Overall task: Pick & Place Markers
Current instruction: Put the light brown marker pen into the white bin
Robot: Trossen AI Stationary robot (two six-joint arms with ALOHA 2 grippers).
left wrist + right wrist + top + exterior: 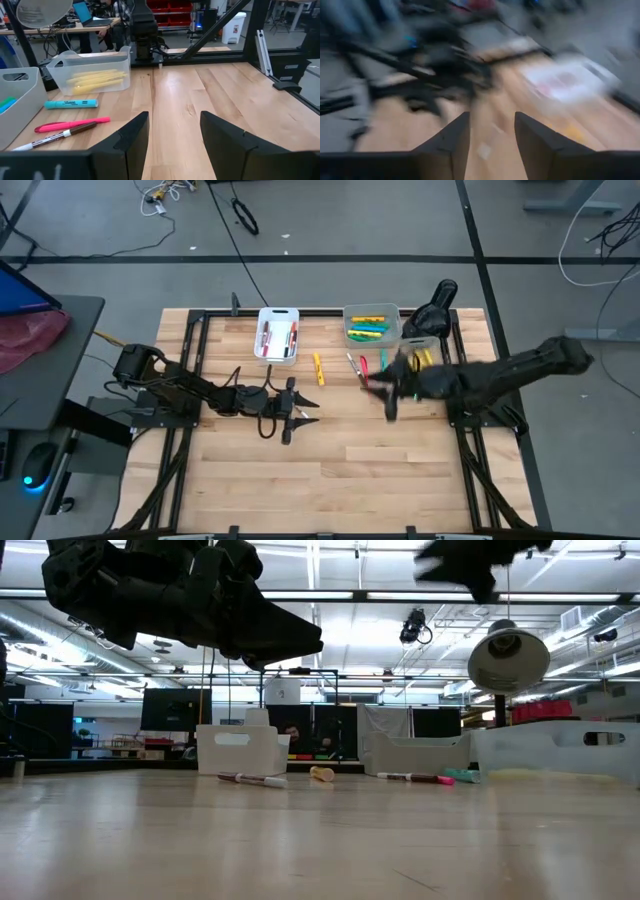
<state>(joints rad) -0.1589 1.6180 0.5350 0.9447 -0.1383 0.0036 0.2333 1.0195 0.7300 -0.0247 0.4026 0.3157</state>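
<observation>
Several markers lie loose on the wooden table in front of the bins: a yellow one [318, 368], a pink one, a brown-and-white one and a teal one [380, 362]. The left wrist view shows the teal marker [71, 104], a pink marker [72, 124] and a brown-and-white marker [55, 139]. My left gripper [300, 412] [175, 125] hovers open over the table's middle, with nothing between its fingers. My right gripper [387, 392] [491, 130], blurred, is above the table just near of the loose markers. It is open and holds nothing.
Three bins stand along the far edge: a white bin [278, 352] with red and dark markers, a grey bin [372, 310] with yellow, green and blue ones, and a clear bin [62, 65] of yellow markers. A black lamp [435, 305] stands at the far right. Bare wood lies toward the near edge.
</observation>
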